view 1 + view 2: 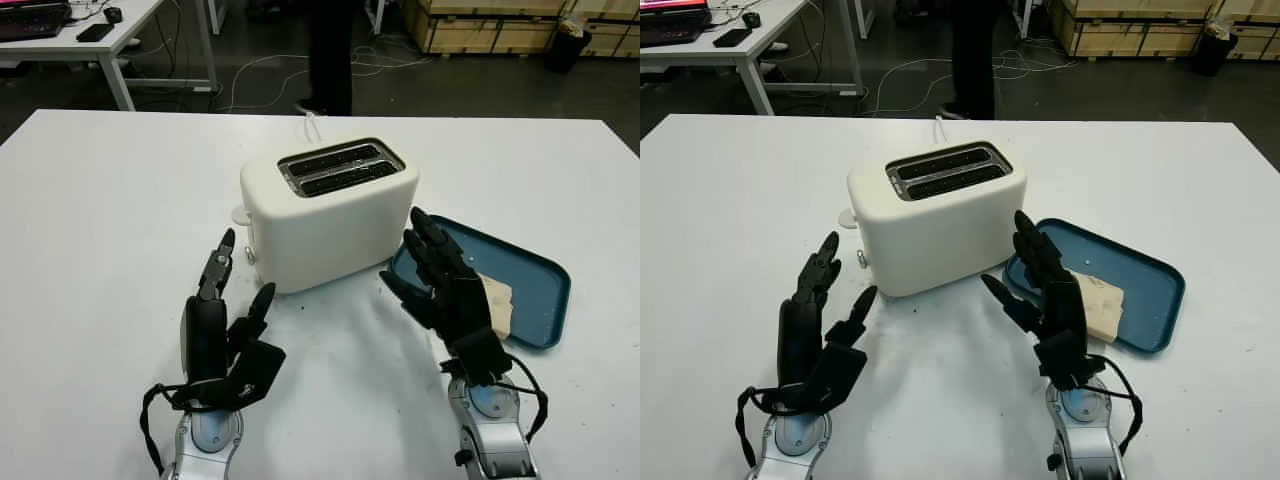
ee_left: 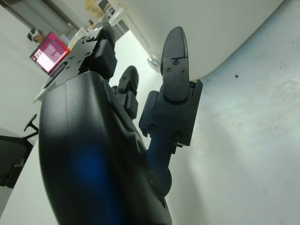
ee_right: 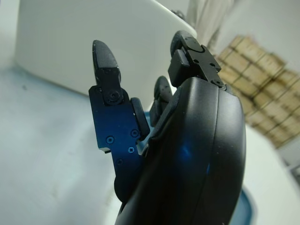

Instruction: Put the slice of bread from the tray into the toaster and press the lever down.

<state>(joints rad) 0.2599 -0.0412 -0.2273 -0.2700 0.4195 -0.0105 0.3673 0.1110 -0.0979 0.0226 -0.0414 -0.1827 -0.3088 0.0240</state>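
Reaching the open, empty right robot hand (image 1: 445, 290) over the near rim of the blue tray (image 1: 540, 285) for the bread slice (image 1: 496, 303) lying inside, pinching its edges, keeping clear of the toaster (image 1: 325, 215), leaving the open left robot hand (image 1: 225, 325) above the worktop (image 1: 120, 220).

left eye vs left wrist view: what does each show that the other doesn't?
Left eye alone: the toaster's slots, the blue tray with the bread, and the right hand, open, over the tray's near edge. Left wrist alone: a lit screen on a desk behind. Shared: the left hand, open, in front of the toaster, and the white table.
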